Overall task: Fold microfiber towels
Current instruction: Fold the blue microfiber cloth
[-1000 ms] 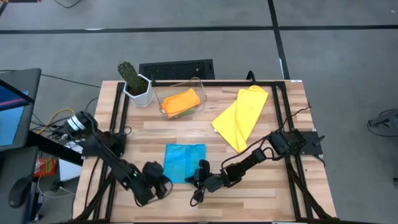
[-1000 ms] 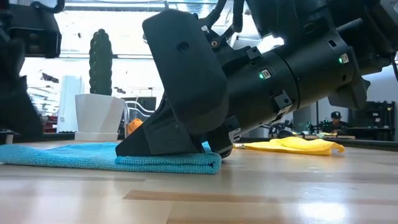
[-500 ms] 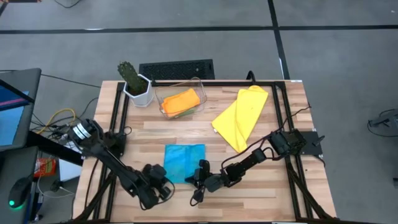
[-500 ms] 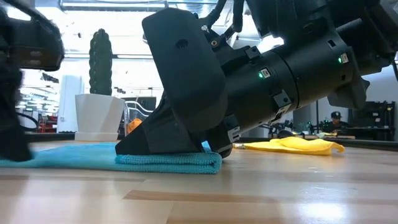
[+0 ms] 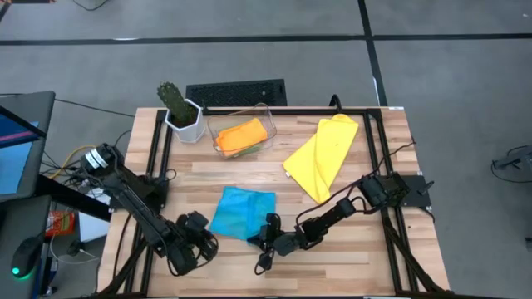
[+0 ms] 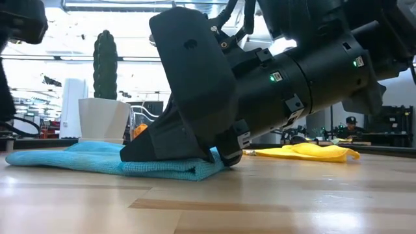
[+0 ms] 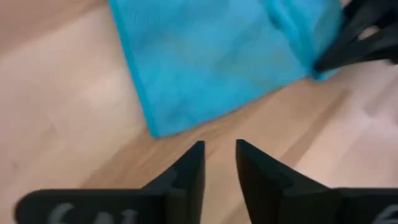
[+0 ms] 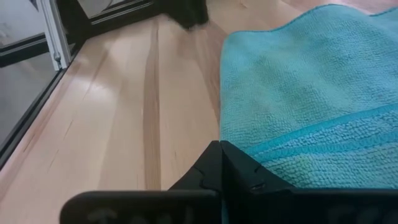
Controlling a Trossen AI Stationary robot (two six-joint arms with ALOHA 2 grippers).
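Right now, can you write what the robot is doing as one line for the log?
step: folding light blue towel | right hand: shut, pinning towel's edge to the table | left hand: slightly apart, empty, off the towel's corner

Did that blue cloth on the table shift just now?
Yes. The light blue towel has skewed and slid left, its left edge nearer the table's left frame rail; the right gripper still pins its right edge.

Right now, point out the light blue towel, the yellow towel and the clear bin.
light blue towel (image 5: pixel 237 212), high view, its middle.
yellow towel (image 5: pixel 324 154), high view, its middle.
clear bin (image 5: pixel 268 124), high view, its right rim.
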